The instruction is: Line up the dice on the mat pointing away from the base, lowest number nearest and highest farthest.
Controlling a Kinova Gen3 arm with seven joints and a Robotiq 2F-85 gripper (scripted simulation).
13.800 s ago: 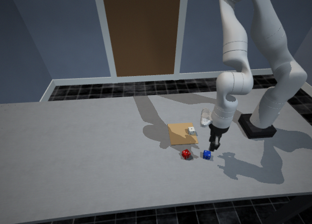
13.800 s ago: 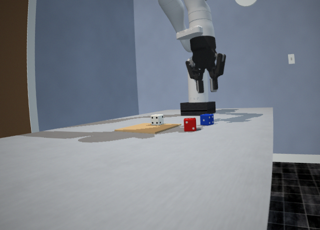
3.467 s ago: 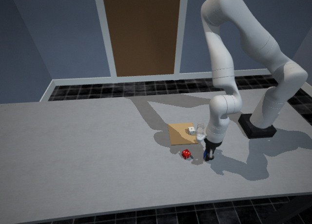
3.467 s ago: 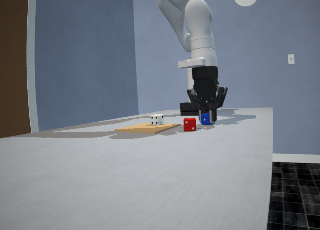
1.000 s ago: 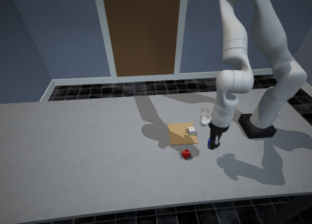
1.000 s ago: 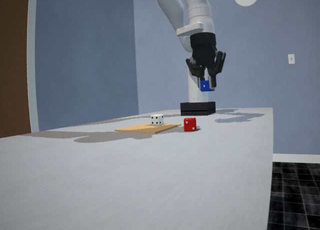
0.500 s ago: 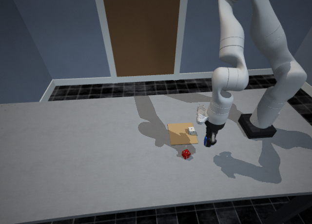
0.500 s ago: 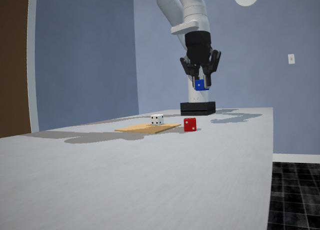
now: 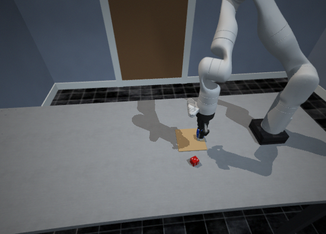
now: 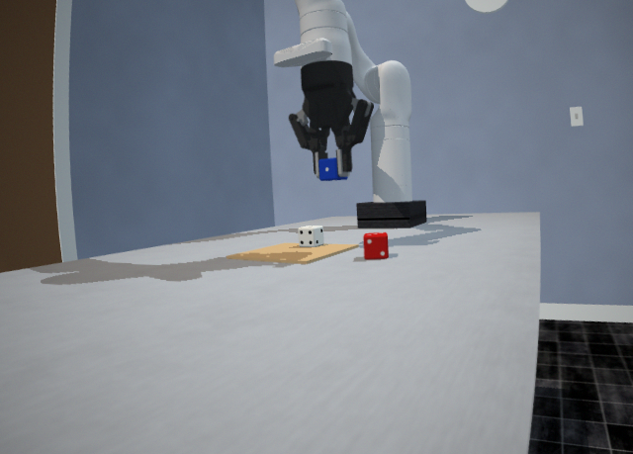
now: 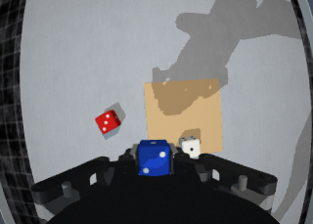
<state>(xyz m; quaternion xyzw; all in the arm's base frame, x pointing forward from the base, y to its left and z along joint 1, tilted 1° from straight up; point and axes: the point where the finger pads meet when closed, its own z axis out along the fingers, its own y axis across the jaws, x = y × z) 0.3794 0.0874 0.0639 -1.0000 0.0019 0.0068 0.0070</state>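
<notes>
My gripper [image 10: 330, 169] is shut on a blue die [image 10: 327, 168] and holds it well above the table, over the near-base edge of the tan mat [image 10: 292, 251]. The blue die also shows between my fingers in the wrist view [image 11: 155, 157] and in the top view [image 9: 199, 133]. A white die [image 10: 311, 235] sits on the mat near its base-side edge; in the wrist view [image 11: 191, 148] it lies just right of the blue die. A red die [image 9: 194, 160] lies on the table off the mat, close to one mat edge; it also shows in the wrist view [image 11: 108, 121].
The robot base [image 9: 268, 134] stands on the table to the right of the mat [image 9: 190, 139]. The arm's shadow falls across the mat's far corner. The table's edges are far from the dice.
</notes>
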